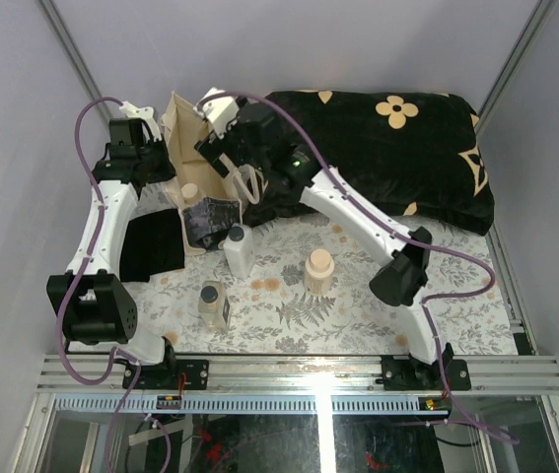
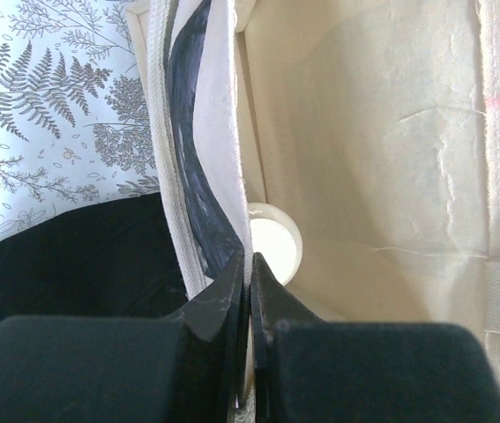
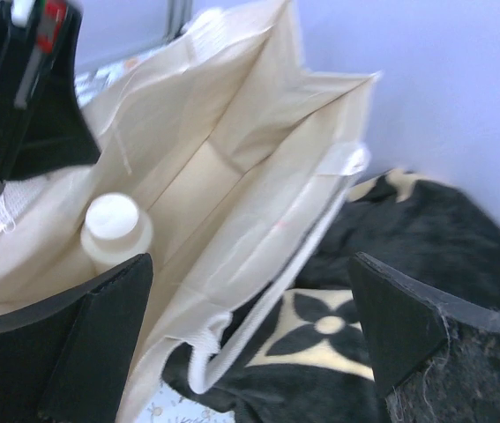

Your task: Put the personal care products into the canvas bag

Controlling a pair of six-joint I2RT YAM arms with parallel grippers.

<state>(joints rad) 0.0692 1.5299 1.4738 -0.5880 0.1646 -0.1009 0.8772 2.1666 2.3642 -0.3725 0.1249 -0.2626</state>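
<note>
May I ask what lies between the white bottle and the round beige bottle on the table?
Only bare tablecloth separates the white bottle and round beige bottle; top view.

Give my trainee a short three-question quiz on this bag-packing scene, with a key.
1. True or false: the right gripper is shut on a bottle.
2. How many bottles stand on the table outside the canvas bag?
3. The left gripper holds: A) a bottle B) the canvas bag's rim C) nothing
Key: 1 false, it hangs open over the bag's mouth. 2 three: white bottle, tan squarish bottle, round beige bottle. 3 B.
</note>
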